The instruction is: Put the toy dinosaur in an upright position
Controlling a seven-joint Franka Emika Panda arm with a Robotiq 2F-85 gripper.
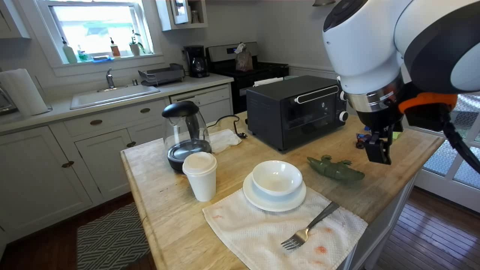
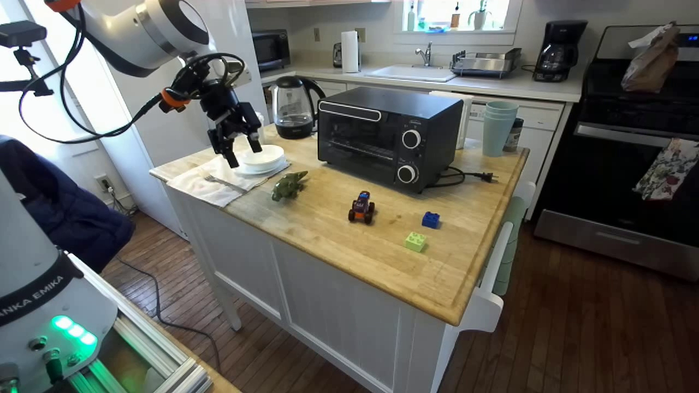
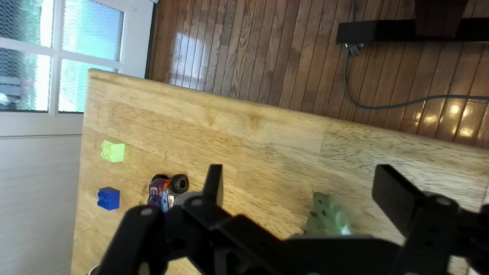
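The toy dinosaur (image 1: 335, 169) is dark green with a tapering end. It lies on the wooden table in both exterior views (image 2: 288, 186) and appears to be on its side, with legs pointing toward the toaster oven. In the wrist view one end of it (image 3: 326, 214) shows between the fingers, pale green under glare; the rest is hidden behind the gripper body. My gripper (image 3: 298, 172) is open and empty, its fingers wide apart. In the exterior views the gripper (image 1: 378, 153) hangs above the table (image 2: 244, 156), apart from the dinosaur.
A white bowl (image 1: 277, 178) on a plate (image 1: 275, 204) and a fork (image 1: 311, 227) rest on a cloth beside the dinosaur. The black toaster oven (image 1: 296, 110) stands behind. A toy truck (image 2: 361, 207), blue block (image 2: 431, 220) and lime block (image 2: 415, 241) lie farther along the table.
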